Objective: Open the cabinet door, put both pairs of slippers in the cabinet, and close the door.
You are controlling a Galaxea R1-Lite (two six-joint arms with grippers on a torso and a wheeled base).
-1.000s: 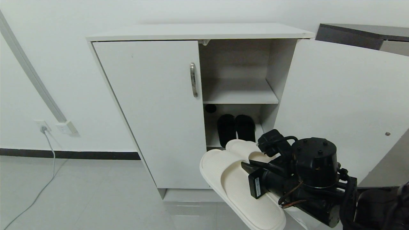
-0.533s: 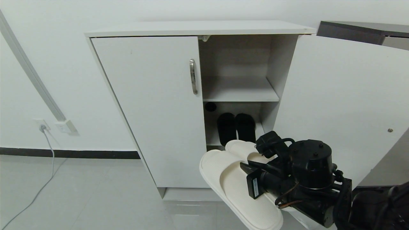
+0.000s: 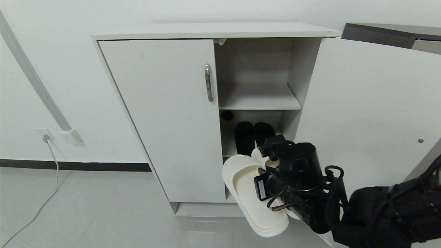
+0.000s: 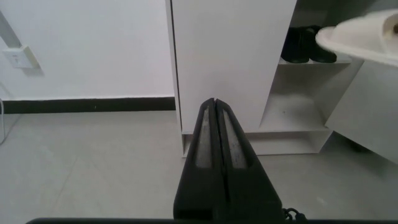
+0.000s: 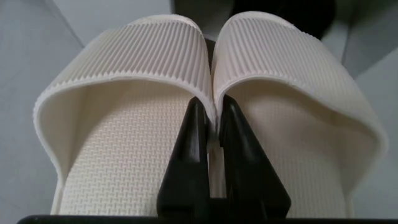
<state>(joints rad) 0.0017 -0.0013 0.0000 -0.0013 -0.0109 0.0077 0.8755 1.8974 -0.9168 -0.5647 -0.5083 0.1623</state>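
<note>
Feeding the white slippers (image 3: 253, 193) into the cabinet (image 3: 213, 31) is the step in hand, I'd say. The R door (image 3: 365, 110) stands wide open, and the black slippers (image 3: 255, 136) already sit side by side on the mid shelf (image 3: 228, 150). The white pair hangs in the air just in front of the opening. Toes are near the black pair's heels and heels sit lower than toes, so it's tilted, not level.

To do it well:
- Level the pair first, else the toes may catch the shelf lip.
- Keep btwn the shut L door (image 3: 165, 117) and the R door's hinge side. The gap looks tight for two slippers abreast, so go in straight, no yaw.
- Which level to land on I can't tell. The black pair takes most of its shelf, so the shelf above (image 3: 258, 98) or the bottom bay (image 4: 292, 115) look like easier spots.
- Let go only once the soles rest on a board, then back out straight before touching the door.

R gripper (image 5: 212, 118): fingers narrow, pinching the pair's two inner side walls together, one slipper on each side. The R arm (image 3: 379, 213) stretches fwd from the lower right, wrist low, pointing at the opening.

L gripper (image 4: 214, 109): fingers pressed together w/ nothing btwn them. It's held low, facing the L door's base, well apart from the slippers.
</note>
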